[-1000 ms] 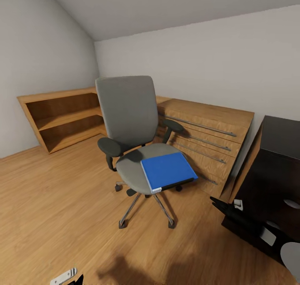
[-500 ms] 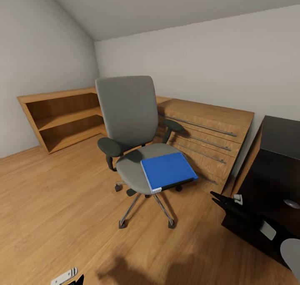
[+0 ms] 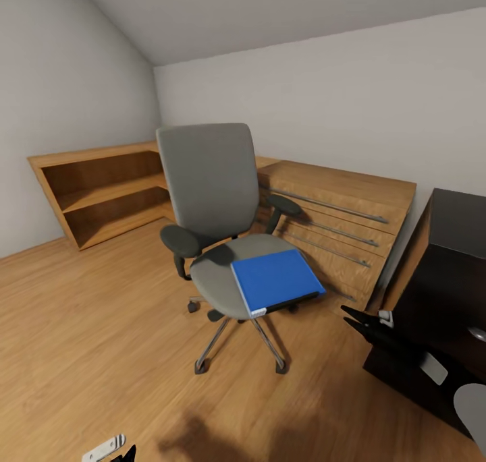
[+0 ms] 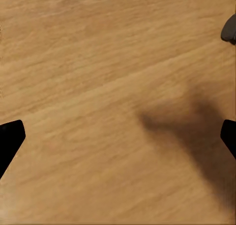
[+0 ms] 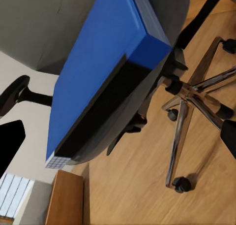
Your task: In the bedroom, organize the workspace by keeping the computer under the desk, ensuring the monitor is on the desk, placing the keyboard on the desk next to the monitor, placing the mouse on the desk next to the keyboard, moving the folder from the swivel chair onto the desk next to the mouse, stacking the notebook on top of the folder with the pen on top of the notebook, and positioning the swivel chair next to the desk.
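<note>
The grey swivel chair (image 3: 209,179) stands on the wooden floor in the middle of the head view. A bright blue folder (image 3: 275,281) lies flat on the right half of its seat, its corner past the seat's edge. My right gripper (image 3: 348,317) hangs open a short way right of the folder and points at it. In the right wrist view the folder (image 5: 98,72) lies just ahead between the open black fingertips (image 5: 10,144). My left gripper (image 4: 118,136) is open over bare floor. The black desk (image 3: 445,266) stands at the right edge. Monitor, keyboard, mouse, notebook, pen and computer are out of view.
A light wooden drawer cabinet (image 3: 337,212) runs along the back wall behind the chair. An open wooden shelf unit (image 3: 101,192) stands at the left under the sloped wall. The chair's metal star base (image 3: 239,344) spreads over the floor (image 3: 101,327).
The whole view has shifted slightly, so the chair and folder sit a little lower and further right. My right gripper has risen a little toward the folder.
</note>
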Controlling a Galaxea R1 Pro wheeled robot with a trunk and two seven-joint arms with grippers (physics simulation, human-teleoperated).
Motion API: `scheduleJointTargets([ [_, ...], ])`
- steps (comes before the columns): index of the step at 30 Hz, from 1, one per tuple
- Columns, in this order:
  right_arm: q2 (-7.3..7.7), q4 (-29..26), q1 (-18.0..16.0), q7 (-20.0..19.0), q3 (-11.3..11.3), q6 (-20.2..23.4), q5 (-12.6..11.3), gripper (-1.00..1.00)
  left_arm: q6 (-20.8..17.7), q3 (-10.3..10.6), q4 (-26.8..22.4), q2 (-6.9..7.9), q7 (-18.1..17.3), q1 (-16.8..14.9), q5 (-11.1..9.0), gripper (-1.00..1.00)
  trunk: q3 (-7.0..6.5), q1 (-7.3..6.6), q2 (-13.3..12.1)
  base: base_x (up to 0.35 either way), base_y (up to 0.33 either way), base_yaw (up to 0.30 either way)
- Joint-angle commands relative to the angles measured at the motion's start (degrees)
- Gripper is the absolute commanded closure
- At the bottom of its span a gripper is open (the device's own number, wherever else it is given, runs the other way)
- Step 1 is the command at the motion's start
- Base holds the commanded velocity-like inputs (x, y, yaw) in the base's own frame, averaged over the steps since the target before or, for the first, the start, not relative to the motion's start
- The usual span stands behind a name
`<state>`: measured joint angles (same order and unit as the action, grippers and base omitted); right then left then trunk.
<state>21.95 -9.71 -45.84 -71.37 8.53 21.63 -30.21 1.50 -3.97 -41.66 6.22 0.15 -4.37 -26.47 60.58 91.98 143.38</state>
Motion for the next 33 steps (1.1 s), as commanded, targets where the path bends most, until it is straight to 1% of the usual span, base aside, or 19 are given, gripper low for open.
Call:
scheduleJointTargets([
  [1,0.00,0.05,-0.04,-0.10,0.28,0.66,0.08,-1.00,0.16,0.10,0.04,0.02,0.02,-0.02,-0.59,-1.00,0.05,0.01,0.02,0.201,0.164,0.000],
  [6,0.02,0.96,-0.04,0.05,0.25,0.78,0.07,-1.00,0.12,0.14,0.14,-0.05,0.02,-0.02,-0.60,-1.00,0.05,0.01,0.02,0.167,0.113,0.000],
  [16,-0.03,2.50,-0.04,0.07,0.26,0.73,0.06,-1.00,0.15,0.20,1.27,-0.04,-0.02,-0.02,-0.46,-1.00,0.05,0.01,0.02,0.046,0.023,0.000],
  [23,-0.06,2.93,-0.04,0.09,0.26,0.70,0.06,-1.00,0.16,0.19,1.39,-0.01,-0.04,-0.02,-0.44,-1.00,0.05,0.01,0.02,0.163,0.059,0.000],
  [33,-0.06,3.07,-0.04,0.09,0.26,0.54,0.06,-1.00,0.17,0.19,1.41,-0.05,-0.06,-0.02,-0.43,-1.00,0.05,0.01,0.02,0.030,0.011,0.000],
])
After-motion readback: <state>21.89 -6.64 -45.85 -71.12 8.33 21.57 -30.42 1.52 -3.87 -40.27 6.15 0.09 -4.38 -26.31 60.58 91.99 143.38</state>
